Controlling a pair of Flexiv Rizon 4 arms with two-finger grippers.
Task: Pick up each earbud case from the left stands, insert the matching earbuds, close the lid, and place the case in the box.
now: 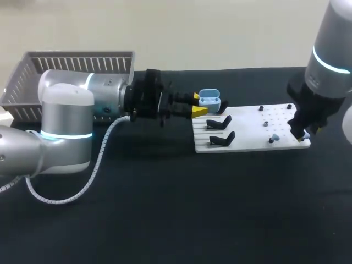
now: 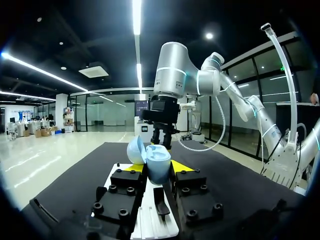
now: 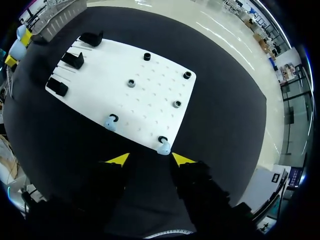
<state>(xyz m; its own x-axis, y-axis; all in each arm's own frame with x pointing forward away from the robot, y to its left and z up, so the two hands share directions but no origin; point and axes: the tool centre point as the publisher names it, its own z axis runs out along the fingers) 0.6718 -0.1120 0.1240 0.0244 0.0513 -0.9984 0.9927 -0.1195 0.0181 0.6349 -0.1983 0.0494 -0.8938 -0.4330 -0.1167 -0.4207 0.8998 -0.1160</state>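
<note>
Grips one pale-blue earbud case [image 1: 209,100], lid open, in the left gripper [image 1: 197,104], fingers pressed on both sides, at the far one of three black stands [image 3: 72,59]. Holds the right gripper [image 3: 150,159] spread and empty above the white board [image 1: 247,129], near two blue earbuds [image 3: 163,147] (one just ahead of it).

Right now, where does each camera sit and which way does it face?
Head: fixed above and behind, looking down on the table; left arm enters at left, right arm at right.
Left wrist: on the left arm, facing past its fingers, shut on the open case, toward the right arm.
Right wrist: on the right arm, looking down on the board; an earbud lies ahead of its open fingers.
Shared: head and left wrist both show case and right arm.
</note>
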